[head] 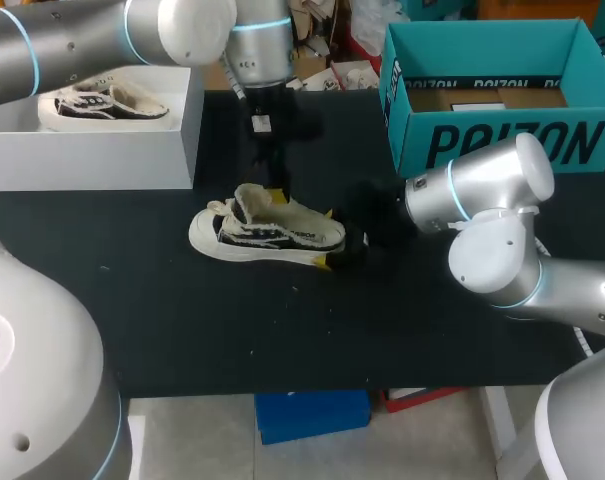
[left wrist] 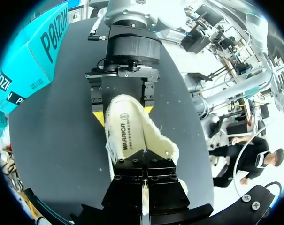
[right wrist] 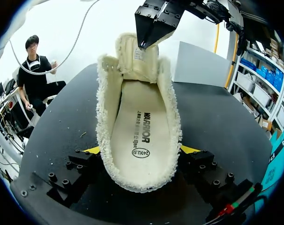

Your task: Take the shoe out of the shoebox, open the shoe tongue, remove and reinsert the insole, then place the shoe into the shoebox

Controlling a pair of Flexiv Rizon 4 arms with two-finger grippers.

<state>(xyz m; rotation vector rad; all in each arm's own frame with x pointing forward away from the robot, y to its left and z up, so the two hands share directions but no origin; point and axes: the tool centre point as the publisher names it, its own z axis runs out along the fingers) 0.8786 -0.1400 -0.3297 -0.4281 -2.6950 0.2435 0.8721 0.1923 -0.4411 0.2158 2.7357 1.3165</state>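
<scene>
From above, the shoe (head: 267,232) is already out and stands upright on the black table (head: 182,330), with the teal shoebox (head: 502,140) at about two o'clock from it and well apart. At ten o'clock from the shoe stands a white box (head: 102,150) holding a second shoe (head: 102,103). My left pincer (head: 274,185) comes down on the shoe from twelve o'clock, and my right pincer (head: 340,250) meets its heel from three o'clock.

Along my left wrist, the left pincer appears pinched on the tongue (left wrist: 142,199), though my own finger blocks hide most of it. Straight ahead, the right pincer's yellow tips clasp the heel from both sides.

Along my right wrist, the heel sits clamped between my fingers. The tongue is pulled upright at the far end, so the mouth gapes. The insole (right wrist: 142,126) lies flat inside.

As I judge it, taking out and opening the tongue are done. The seated insole could mean not yet lifted or already put back; I cannot tell which. Boxing the shoe is certainly left.
</scene>
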